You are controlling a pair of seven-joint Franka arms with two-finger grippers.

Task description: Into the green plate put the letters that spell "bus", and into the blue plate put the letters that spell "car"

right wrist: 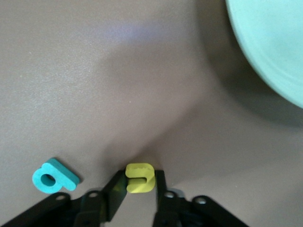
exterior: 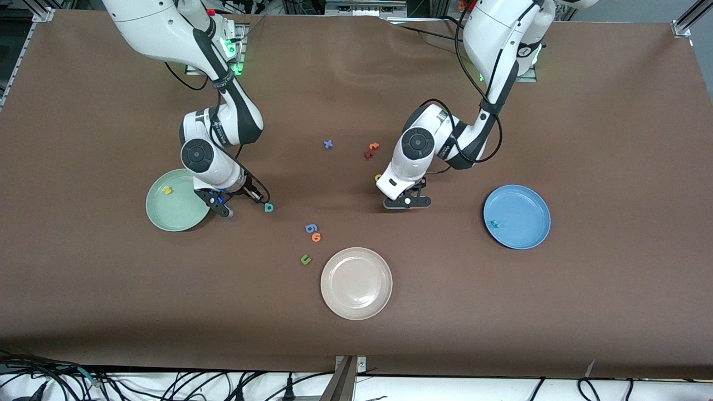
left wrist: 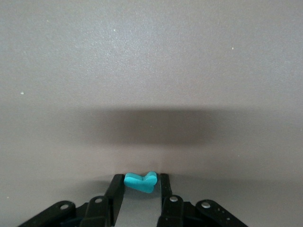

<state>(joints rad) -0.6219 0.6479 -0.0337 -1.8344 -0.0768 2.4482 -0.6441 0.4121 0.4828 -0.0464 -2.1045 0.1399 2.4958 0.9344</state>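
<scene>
My right gripper (exterior: 225,210) is low over the table beside the green plate (exterior: 161,214) and is closing on a yellow "s" (right wrist: 140,178). A teal "b" (right wrist: 54,176) lies close by (exterior: 269,208). A yellow "u" (exterior: 167,190) rests in the green plate (right wrist: 274,42). Down at the table's middle, my left gripper (exterior: 406,201) has a teal "r" (left wrist: 140,182) between its fingers. The blue plate (exterior: 526,239) holds a teal "c" (exterior: 493,224). A yellow letter (exterior: 378,177), the "a", peeks out beside the left arm.
A cream-white plate (exterior: 356,303) sits nearer the front camera. A blue "g" (exterior: 311,228), an orange "o" (exterior: 316,237) and a green "u" (exterior: 305,259) lie between it and the "b". A blue "x" (exterior: 328,144), an orange "t" (exterior: 374,146) and a red letter (exterior: 368,154) lie toward the bases.
</scene>
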